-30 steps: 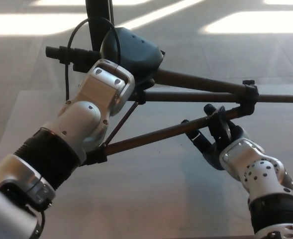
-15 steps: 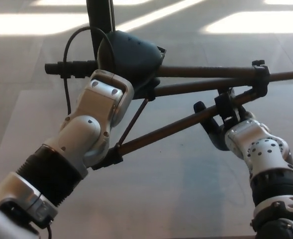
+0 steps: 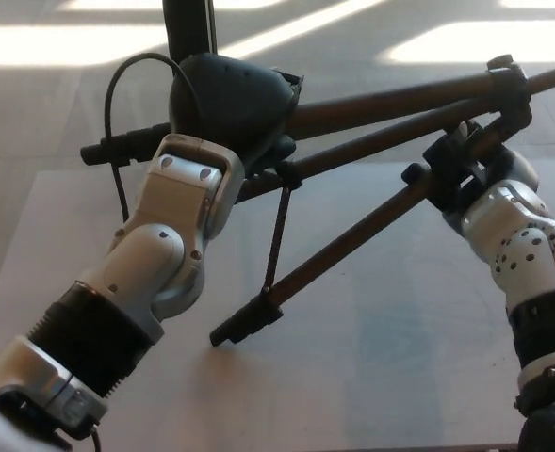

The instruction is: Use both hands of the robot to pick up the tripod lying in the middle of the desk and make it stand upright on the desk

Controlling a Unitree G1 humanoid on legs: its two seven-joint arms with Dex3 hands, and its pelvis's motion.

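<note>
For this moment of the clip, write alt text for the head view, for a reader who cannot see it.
A dark metal tripod is held tilted above a pale grey desk, one leg tip on the surface. The left robot hand is at its dark head end, fingers hidden; the right robot hand is shut on a leg.

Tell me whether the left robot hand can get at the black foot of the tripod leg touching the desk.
Probably not right now. The left robot hand is up at the dark rounded tripod head, apparently supporting it. The black foot lies unobstructed on the pale grey desk, but reaching it means letting go.
</note>
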